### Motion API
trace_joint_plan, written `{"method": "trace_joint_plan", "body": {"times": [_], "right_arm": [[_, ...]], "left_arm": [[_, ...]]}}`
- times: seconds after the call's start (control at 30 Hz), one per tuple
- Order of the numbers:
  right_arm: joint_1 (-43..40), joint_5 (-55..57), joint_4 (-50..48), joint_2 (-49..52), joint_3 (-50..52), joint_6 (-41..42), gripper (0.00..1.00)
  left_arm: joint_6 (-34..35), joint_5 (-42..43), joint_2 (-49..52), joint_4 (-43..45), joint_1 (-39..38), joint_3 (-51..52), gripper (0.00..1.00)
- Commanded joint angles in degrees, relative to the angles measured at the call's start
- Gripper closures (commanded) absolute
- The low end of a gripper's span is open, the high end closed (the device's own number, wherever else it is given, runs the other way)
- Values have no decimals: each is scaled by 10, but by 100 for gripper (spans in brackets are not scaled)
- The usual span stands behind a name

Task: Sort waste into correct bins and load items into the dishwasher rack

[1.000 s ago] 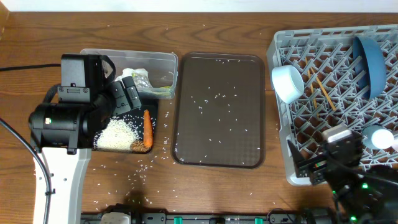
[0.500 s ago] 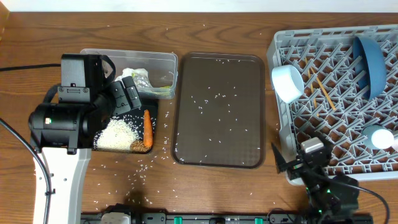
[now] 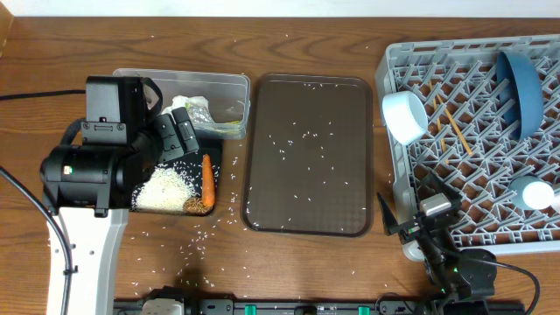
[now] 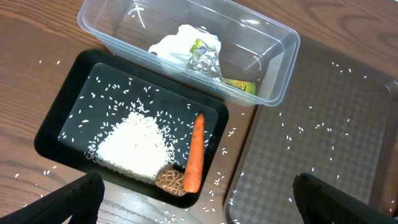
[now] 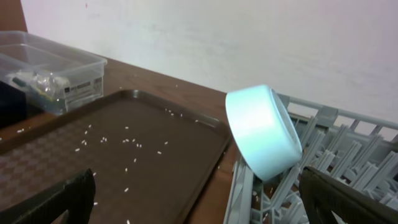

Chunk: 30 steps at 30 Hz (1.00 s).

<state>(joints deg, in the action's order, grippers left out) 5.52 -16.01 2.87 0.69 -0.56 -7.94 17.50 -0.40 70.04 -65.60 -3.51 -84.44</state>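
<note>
Left of the brown serving tray (image 3: pixel 306 105), the left gripper (image 3: pixel 179 136) hangs released with its fingers spread wide over the black tray (image 4: pixel 56 124). That tray's right rim lies just beside the serving tray's left edge. It holds the rice heap (image 4: pixel 134 146), brown lump (image 4: pixel 169 180) and carrot (image 4: pixel 194 152). The clear tub (image 4: pixel 280 68) touching it holds the napkin (image 4: pixel 180 40) and wrapper (image 4: pixel 205 59).

Right of the serving tray, a narrow strip of table meets the dishwasher rack (image 3: pixel 472 166). There the right gripper (image 3: pixel 411 217) sits spread and empty. The rack carries the white bowl (image 3: pixel 404 116), chopsticks (image 3: pixel 455 127) and plate (image 3: pixel 522 80). The frame edge is close to the light-blue cup (image 3: pixel 532 192).
</note>
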Motion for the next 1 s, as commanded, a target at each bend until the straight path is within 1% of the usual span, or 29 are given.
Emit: {"method": "trace_joint_plan", "body": {"times": [0.0,0.47,0.7,0.77,0.87,0.97], "right_arm": [[-7,-5,-2,-3,3,6,1],[-7,-5,-2,-3,3,6,1],[-7,-5,-2,-3,3,6,1],[-7,-5,-2,-3,3,6,1],[-7,-5,-2,-3,3,6,1],[-7,-5,-2,-3,3,6,1]], "left_arm": [[-10,-5,0,-1,2,-2,2],[-10,-5,0,-1,2,-2,2],[-10,-5,-29,-3,-6,-2,2],[-14,-27,-51,-2,-6,-1,2],[-14,-31,-100,43,-6,17,2],[-14,-30,-157,144,-6,69,2]]}}
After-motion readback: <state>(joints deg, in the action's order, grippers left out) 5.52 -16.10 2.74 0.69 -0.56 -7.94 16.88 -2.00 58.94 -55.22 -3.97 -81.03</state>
